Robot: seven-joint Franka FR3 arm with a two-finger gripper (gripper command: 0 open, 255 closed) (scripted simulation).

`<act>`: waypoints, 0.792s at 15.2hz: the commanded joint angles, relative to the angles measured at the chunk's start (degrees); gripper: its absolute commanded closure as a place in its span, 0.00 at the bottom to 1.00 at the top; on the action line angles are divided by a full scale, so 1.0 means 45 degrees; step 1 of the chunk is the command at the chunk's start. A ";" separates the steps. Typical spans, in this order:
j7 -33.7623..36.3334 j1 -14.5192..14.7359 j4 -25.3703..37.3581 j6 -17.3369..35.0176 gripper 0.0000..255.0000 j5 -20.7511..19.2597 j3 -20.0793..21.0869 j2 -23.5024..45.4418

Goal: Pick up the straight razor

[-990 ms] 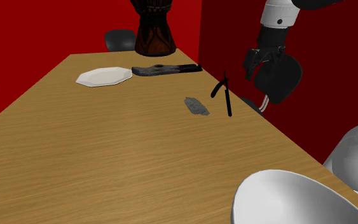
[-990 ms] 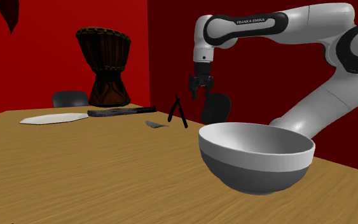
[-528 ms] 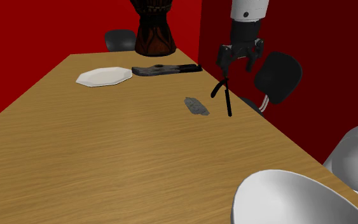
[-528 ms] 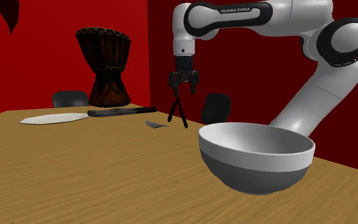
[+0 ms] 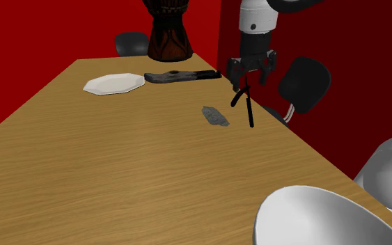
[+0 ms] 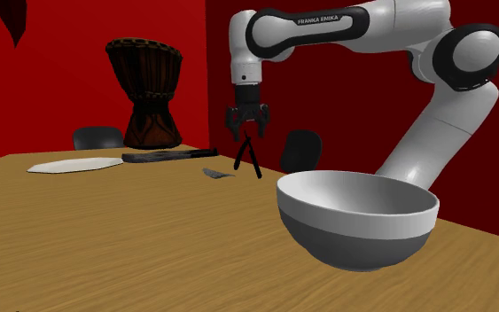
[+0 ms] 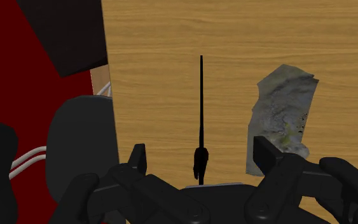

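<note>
Shoulder view: a thin black straight razor point(image 5: 246, 106), part-opened like an inverted V, stood near the wooden surface's point(image 5: 118, 160) right edge. Second exterior view: the arm arched over, gripper point(image 6: 248, 128) pointing down directly above the razor's peak. Wrist view: the razor appeared as a slim line running lengthwise between wide-open, empty fingers point(image 7: 138, 159).

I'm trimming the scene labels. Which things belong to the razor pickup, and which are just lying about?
Job: thin black straight razor; open black two-finger gripper.
Lying about: white octagonal plate; grey crumpled scrap; dark goblet drum; big white-and-grey bowl.
</note>
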 commanded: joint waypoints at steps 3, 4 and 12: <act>0.0015 0.0020 -0.0484 0.0415 0.00 0.0026 0.0012 -0.0073; 0.0015 0.0022 -0.0471 0.0394 1.00 0.0028 0.0011 -0.0081; 0.0016 0.0020 -0.0460 0.0391 1.00 0.0027 0.0012 -0.0073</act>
